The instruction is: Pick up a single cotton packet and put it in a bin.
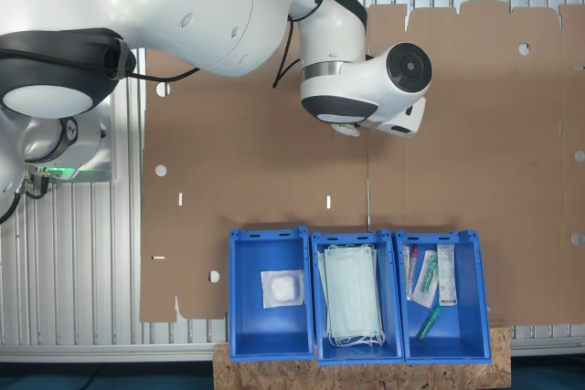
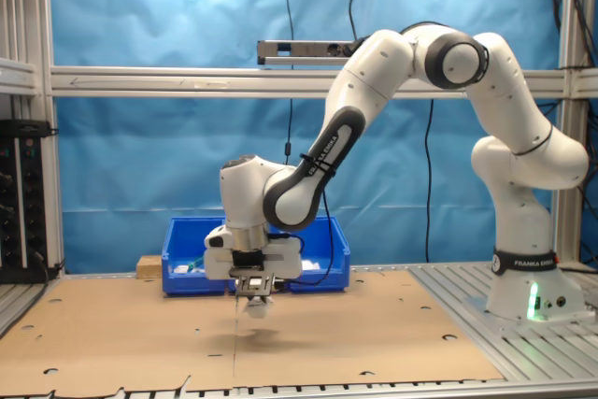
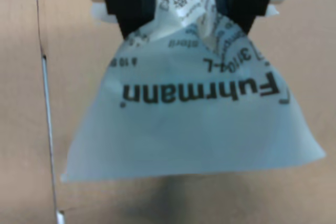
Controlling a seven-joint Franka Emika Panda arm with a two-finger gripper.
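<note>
Closest to us, in the wrist view, hangs the white cotton packet with black printed text (image 3: 194, 124), pinched at its crumpled middle between the two dark fingers (image 3: 128, 3) of the gripper (image 3: 184, 3), which we see closed down to a narrow gap on the packet. Its lower edge spreads wide and hangs free above the brown cardboard-covered surface (image 3: 21, 103).

Around it, in the first exterior view, we find three blue plastic bins in a row at the surface's edge. One blue bin (image 1: 242, 303) holds another small white square packet (image 1: 282, 288); the middle blue bin (image 1: 317, 303) holds a stack of pale green face masks (image 1: 352, 294); the third blue bin (image 1: 471, 303) holds long narrow white wrappers (image 1: 446, 273) and a green item we cannot identify. Nothing lies on the bare cardboard (image 1: 256, 162) between the white robot arm (image 1: 361, 89) and the bins.

In the second exterior view we see the gripper (image 2: 254, 298) well above the surface (image 2: 140, 334), with what is probably the packet as a small pale blob below it. The arm hides the gripper in the first exterior view, and the wrist view cuts off the fingers' upper parts.
</note>
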